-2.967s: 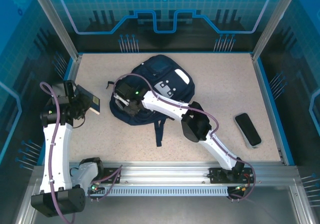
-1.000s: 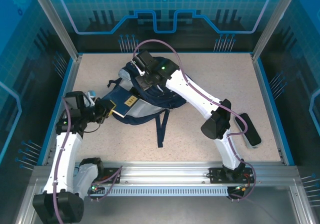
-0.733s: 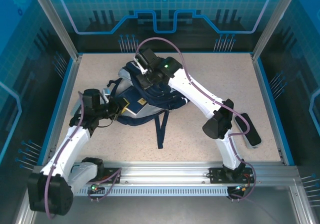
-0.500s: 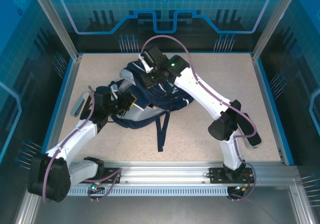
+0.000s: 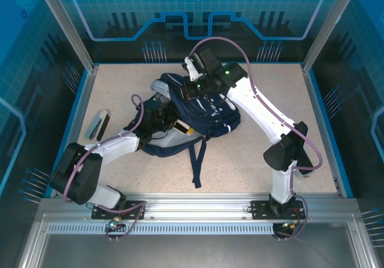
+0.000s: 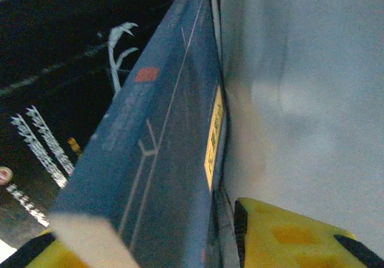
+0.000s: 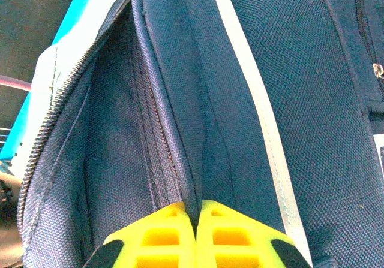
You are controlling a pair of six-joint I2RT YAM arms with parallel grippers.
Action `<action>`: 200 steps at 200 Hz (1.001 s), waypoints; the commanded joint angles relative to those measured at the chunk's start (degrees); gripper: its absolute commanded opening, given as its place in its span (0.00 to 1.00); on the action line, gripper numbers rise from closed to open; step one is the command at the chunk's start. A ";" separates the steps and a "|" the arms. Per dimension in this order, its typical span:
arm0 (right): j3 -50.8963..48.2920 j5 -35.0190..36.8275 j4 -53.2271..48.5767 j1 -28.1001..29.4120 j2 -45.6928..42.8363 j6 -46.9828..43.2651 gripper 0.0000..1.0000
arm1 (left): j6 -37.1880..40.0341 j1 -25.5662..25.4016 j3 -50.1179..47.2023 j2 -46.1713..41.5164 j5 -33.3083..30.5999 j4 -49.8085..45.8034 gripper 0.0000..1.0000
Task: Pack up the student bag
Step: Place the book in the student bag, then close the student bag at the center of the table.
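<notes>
The large navy-blue fabric student bag (image 5: 207, 109) with its thin white stripe lies on the table (image 5: 252, 154) about midway across and nearer the far edge, its dark straps trailing toward the near edge. My right hand (image 7: 196, 211) is pinched tight on a fold of the bag's rim, with fabric caught between the yellow fingers, and it holds the mouth lifted and gaping.

My left hand (image 5: 171, 123) reaches into that mouth from the left-edge side. Between its fingers stands the flat dark blue booklet (image 6: 162, 130) with a yellow label, its face against the pale grey lining (image 6: 300, 100). The fingers are opening to let go of the booklet.

I judge the step in hand to be seating the booklet in the main compartment. Next, I reckon, my left hand should let go fully and back straight out along the booklet's plane, so it drags nothing with it, while my right hand lets go of the rim.
</notes>
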 commanded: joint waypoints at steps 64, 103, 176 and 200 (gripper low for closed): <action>-3.53 -4.35 6.48 -5.94 -7.99 1.66 0.00 | 9.57 1.19 4.85 -17.36 1.83 -25.67 0.82; -8.30 -8.23 3.80 -7.96 -10.31 -6.56 0.00 | 16.43 6.22 8.19 -24.28 2.38 -46.87 0.84; -45.77 -12.22 6.80 -8.24 -27.16 -16.59 0.00 | 30.19 11.87 15.57 -25.26 -1.10 -55.62 0.99; -52.61 -7.05 6.65 -8.78 -33.27 -13.91 0.44 | 32.98 11.88 17.75 -20.66 2.25 -53.42 0.99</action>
